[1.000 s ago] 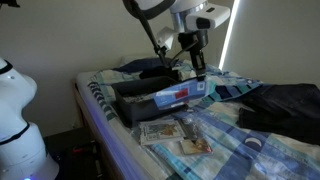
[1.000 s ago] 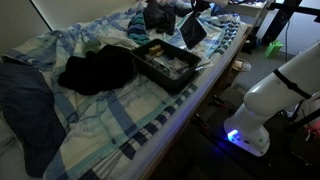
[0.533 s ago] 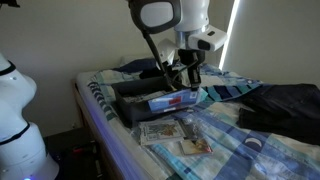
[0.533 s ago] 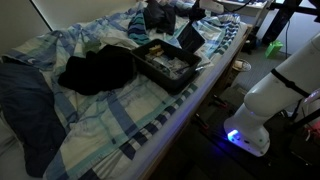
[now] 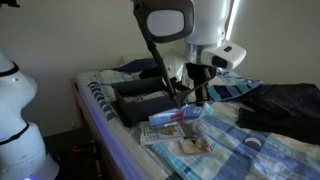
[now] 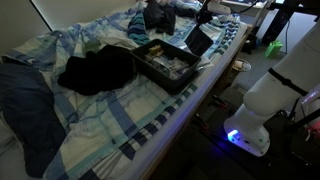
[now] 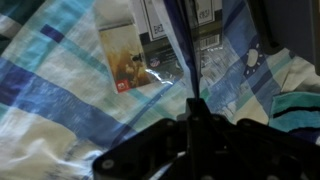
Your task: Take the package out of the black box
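Package (image 5: 176, 117) now outside box (image 5: 133, 104), between jaws

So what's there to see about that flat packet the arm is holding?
The package is a flat rectangular packet, dark navy with a glossy paler face bearing a small red mark; it looks plastic-wrapped. The tool grips one edge, so it hangs tilted in the air, just outside the black box, over the checked bedcover and a printed sheet. Nothing else appears to touch it.

Checked bed (image 6: 125, 125) under black box (image 6: 163, 82), dark cloth (image 6: 95, 70), printed sheet (image 5: 158, 133)
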Controlling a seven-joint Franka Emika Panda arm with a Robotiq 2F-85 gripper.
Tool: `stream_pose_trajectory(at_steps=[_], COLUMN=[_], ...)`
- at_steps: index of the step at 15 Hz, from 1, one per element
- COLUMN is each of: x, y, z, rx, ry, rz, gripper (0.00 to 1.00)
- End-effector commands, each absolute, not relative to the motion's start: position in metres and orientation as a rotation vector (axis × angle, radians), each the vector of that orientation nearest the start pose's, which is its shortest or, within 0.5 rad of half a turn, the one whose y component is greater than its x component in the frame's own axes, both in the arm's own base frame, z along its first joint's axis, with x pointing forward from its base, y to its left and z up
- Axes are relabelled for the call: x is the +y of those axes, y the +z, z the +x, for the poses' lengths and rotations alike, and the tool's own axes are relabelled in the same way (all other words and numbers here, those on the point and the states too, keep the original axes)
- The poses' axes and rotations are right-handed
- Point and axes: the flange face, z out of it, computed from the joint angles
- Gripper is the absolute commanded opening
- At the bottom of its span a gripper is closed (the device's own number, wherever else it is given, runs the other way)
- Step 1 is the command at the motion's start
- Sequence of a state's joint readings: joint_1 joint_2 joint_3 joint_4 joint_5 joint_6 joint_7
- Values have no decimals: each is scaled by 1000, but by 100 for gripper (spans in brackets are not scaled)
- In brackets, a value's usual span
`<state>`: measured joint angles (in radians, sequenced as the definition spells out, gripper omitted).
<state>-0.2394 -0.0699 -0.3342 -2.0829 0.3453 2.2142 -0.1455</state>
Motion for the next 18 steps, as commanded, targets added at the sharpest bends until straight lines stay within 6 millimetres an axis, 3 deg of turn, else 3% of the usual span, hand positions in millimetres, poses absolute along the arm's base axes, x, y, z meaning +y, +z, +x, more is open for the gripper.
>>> stream_pose_trajectory(at_steps=[1,6,9,12,13,14,18], x=[-307,-311,-316,-322,-324,-326,-335], y=[452,406,401,410,415,420,453], z=[471,472,471,469,468,468,470], rx=[819,820,839,865,877,884,928], ry=[-315,-158,-149,-179,-198,-217,-331], rz=[-2690,-2627,-2634,-2639,-2646,-2652,-2744], gripper=[0,0,0,1,27,28,57])
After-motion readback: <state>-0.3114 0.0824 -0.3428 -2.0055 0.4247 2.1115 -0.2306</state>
